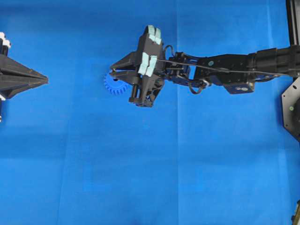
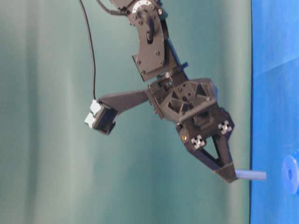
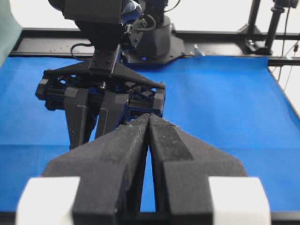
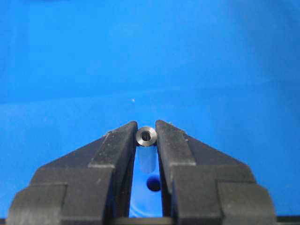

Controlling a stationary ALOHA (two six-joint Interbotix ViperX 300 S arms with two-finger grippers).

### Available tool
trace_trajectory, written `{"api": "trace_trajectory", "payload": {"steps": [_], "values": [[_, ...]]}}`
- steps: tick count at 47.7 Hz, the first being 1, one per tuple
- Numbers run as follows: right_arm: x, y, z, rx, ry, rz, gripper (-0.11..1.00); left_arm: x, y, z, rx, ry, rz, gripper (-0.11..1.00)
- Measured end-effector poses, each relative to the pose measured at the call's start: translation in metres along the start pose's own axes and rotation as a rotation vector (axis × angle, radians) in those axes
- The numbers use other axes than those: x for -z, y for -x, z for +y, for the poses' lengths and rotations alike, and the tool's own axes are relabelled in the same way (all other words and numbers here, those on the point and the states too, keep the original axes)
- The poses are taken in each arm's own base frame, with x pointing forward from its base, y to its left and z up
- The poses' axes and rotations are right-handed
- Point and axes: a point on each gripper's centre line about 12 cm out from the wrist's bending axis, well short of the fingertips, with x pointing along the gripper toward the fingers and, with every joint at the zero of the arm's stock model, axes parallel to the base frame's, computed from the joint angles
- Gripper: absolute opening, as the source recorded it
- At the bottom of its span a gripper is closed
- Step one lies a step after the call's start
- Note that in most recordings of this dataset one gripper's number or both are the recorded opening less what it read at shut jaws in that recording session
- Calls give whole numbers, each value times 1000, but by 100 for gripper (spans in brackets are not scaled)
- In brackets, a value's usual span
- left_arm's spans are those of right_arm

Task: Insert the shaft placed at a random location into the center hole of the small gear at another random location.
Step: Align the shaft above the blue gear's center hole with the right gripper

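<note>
My right gripper [image 1: 111, 70] is shut on the shaft [image 4: 146, 136], a short silvery pin held at the fingertips. Seen from table level, the shaft [image 2: 251, 175] sticks out past the fingertips [image 2: 228, 173] toward the small gear [image 2: 290, 174], with a short gap between them. From overhead, the blue toothed gear [image 1: 114, 86] lies on the cloth, partly under the gripper. In the right wrist view, the dark center hole [image 4: 153, 184] shows between the fingers, just beside the shaft's line. My left gripper [image 1: 45, 79] is shut and empty at the far left, its tips [image 3: 149, 118] pointing toward the right arm.
The blue cloth [image 1: 140, 178] covers the table. The right arm [image 1: 225, 70] reaches in from the right edge. A black frame and mount [image 1: 293, 98] stand at the right side. A green backdrop [image 2: 46, 163] fills the table-level view.
</note>
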Motion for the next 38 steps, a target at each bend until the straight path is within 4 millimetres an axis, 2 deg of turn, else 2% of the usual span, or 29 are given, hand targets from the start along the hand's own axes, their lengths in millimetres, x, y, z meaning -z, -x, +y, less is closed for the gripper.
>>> {"api": "trace_trajectory", "payload": {"steps": [14, 26, 38], "values": [[4, -6, 0, 1, 14, 9, 3, 1, 0, 0, 0, 0, 2, 0], [25, -17, -10, 23, 18, 58, 3, 1, 0, 0, 0, 0, 2, 0], [25, -19, -11, 25, 18, 58, 3, 0, 0, 0, 0, 0, -2, 0]]}}
